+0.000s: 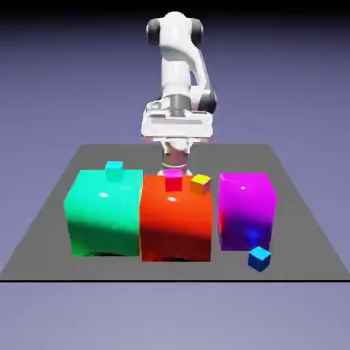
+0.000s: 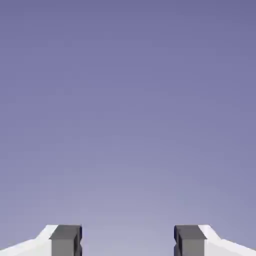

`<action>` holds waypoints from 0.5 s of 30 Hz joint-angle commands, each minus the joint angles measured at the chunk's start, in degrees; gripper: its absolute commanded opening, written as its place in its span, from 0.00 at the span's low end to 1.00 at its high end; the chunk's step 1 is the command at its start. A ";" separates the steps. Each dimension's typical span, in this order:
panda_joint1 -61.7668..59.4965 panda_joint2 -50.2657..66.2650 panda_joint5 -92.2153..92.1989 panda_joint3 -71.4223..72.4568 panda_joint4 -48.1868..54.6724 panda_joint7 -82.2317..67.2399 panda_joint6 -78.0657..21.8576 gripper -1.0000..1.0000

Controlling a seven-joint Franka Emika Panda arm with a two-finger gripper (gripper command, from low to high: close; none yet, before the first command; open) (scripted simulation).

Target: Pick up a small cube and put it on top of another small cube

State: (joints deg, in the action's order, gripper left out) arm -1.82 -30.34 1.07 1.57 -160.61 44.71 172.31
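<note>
No readable text, label, brand, number or sign anywhere in either view.
</note>
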 commanded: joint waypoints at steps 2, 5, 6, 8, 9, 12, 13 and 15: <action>-1.50 4.11 0.50 2.23 3.04 1.59 -3.33 0.50; -3.11 10.34 0.94 5.48 8.19 3.43 -8.45 0.50; -3.64 12.42 1.08 6.57 9.90 4.05 -10.15 0.50; -4.71 16.57 1.37 8.74 13.33 5.28 -13.57 0.50; -5.24 18.65 1.52 9.82 15.04 5.89 -15.27 0.50; -6.85 24.88 1.96 13.07 20.19 7.74 -20.39 0.50; -7.38 26.95 2.10 14.16 21.90 8.36 -22.10 0.50; -8.45 31.11 2.39 16.32 25.33 9.59 -25.51 0.50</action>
State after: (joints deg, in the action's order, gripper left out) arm -10.21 0.77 3.47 17.90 -135.28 54.30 146.81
